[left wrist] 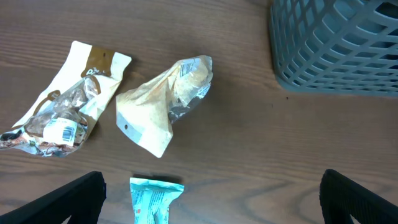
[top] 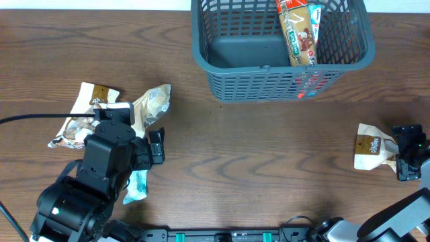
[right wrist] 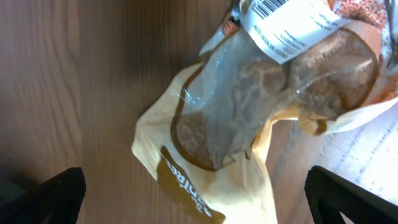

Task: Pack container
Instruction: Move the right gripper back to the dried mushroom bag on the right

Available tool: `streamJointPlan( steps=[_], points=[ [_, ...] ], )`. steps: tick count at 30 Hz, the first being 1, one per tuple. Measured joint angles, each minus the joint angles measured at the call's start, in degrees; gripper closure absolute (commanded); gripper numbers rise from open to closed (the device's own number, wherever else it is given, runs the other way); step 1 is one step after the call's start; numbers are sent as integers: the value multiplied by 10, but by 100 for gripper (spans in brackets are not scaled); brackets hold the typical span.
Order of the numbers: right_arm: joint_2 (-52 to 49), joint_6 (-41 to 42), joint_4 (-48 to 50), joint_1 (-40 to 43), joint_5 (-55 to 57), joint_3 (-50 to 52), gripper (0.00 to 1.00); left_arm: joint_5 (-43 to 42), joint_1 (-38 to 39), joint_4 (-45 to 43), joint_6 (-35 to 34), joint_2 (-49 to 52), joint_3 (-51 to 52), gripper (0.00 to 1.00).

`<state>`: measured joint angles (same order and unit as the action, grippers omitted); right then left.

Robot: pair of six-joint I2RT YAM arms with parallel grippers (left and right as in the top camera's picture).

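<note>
Tabletop (top: pixel 269 154); only overhead shows bars (top: pixel 300 33) inside container (top: pixel 255 84).

The basket (top: pixel 269 84) sits at the far edge of the table (top: pixel 269 154), right of centre, with snack packets (top: pixel 300 33) lying in its right half. Below my left gripper (left wrist: pixel 211 205) three packets lie on the table: a windowed pouch (top: pixel 84 119) furthest left, a crumpled bag (top: pixel 153 104) just right of it, and a small wrapper (left wrist: pixel 155 199) nearer me. Another pouch (top: pixel 371 146) lies far right, under my right gripper (right wrist: pixel 196 196).
</note>
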<state>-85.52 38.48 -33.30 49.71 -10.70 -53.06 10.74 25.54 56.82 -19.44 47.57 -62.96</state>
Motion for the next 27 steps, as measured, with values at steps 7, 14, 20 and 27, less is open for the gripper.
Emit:
streamJointPlan(
  steps=[7,14,20,27],
  points=[
    [-42,52,13,0,4,0,1,0,0,0,0,0,0,1],
    [-96,87,17,0,9,0,1,0,0,0,0,0,0,1],
    [-105,103,16,0,21,0,1,0,0,0,0,0,0,1],
    [-105,123,-4,0,45,0,1,0,0,0,0,0,0,1]
  ],
)
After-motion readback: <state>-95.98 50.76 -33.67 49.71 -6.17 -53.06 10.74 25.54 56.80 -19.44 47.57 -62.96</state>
